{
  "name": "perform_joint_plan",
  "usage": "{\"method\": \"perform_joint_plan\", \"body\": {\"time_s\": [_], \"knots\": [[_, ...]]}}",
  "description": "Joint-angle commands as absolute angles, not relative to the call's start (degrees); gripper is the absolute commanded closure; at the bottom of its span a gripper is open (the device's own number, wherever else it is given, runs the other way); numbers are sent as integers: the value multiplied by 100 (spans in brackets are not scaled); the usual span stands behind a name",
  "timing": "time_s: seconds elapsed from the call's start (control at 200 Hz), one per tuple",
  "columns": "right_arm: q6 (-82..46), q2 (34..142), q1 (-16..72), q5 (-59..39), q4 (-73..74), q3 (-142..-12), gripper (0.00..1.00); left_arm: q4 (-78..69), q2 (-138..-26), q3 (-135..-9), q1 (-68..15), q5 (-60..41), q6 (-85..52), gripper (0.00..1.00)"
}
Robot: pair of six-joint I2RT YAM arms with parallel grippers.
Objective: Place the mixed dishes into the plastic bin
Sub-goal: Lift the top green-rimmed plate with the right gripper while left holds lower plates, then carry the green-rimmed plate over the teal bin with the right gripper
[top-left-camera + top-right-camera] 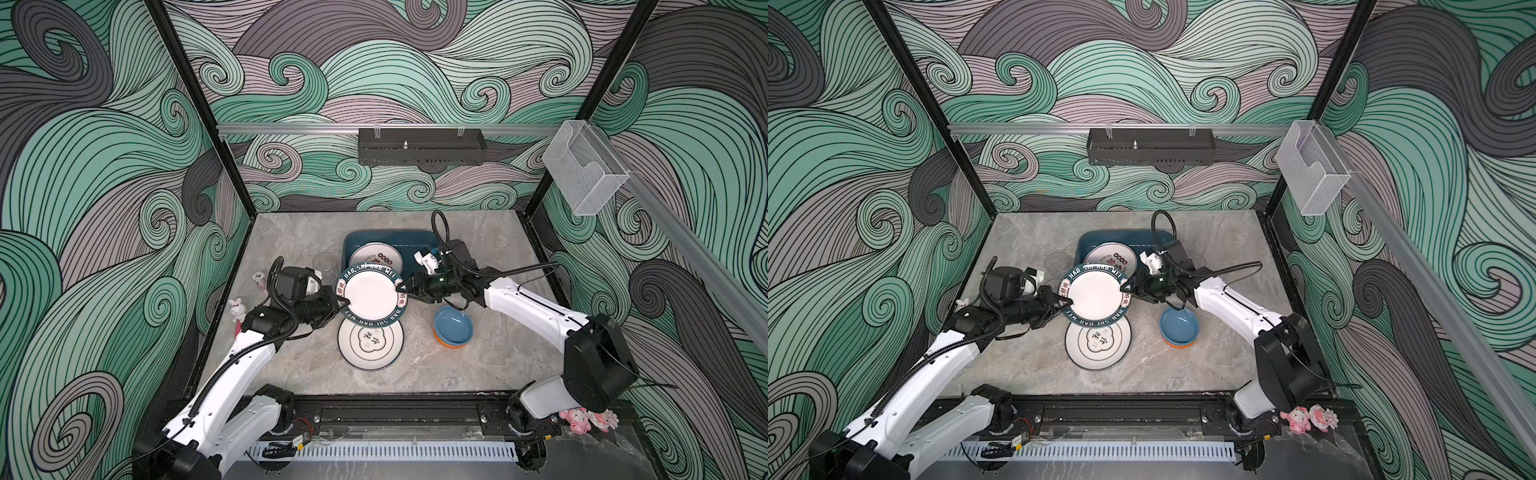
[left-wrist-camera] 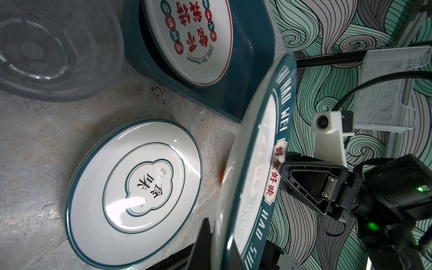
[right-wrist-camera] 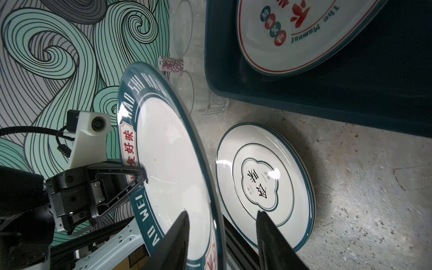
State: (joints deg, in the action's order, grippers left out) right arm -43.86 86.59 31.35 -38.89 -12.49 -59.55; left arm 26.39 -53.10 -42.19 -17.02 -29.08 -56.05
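my left gripper (image 1: 341, 302) clamped on the left rim of the lettered plate (image 1: 371, 293), plate held off the table by the plastic bin's near edge (image 1: 415, 240), my right gripper (image 1: 402, 287) with jaws parted astride its right rim, another plate (image 1: 376, 257) lying inside the bin

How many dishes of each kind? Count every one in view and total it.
Plates: 3 (red-print plate, lettered plate, clover plate)
Bowls: 2 (blue bowl stacked on orange bowl)
Clear tumblers: 2 (first tumbler, second tumbler)
Total: 7
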Motion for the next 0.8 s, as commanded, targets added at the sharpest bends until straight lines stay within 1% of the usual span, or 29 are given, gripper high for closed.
{"method": "perform_joint_plan", "body": {"time_s": [0.0, 0.145, 0.265, 0.455, 0.595, 0.7, 0.791], "knots": [[-4694, 8582, 3102, -4189, -710, -5897, 52, 2039, -5347, -4526, -1709, -3278, -5824, 100], [-4833, 8617, 3103, -4318, -505, -5904, 56, 1960, -5461, -4577, -1713, -3453, -5854, 100], [-4895, 8622, 3103, -4368, -392, -5905, 67, 1864, -5561, -4593, -1708, -3610, -5880, 100], [-4921, 8596, 3069, -4387, -328, -5889, 84, 1842, -5572, -4598, -1705, -3560, -5871, 100], [-4919, 8569, 3013, -4387, -309, -5891, 92, 1872, -5590, -4605, -1712, -3543, -5842, 91], [-4913, 8539, 2970, -4380, -325, -5890, 95, 1962, -5564, -4603, -1712, -3465, -5820, 81], [-4888, 8512, 2912, -4355, -351, -5903, 97, 2038, -5526, -4583, -1706, -3357, -5801, 70]]}}
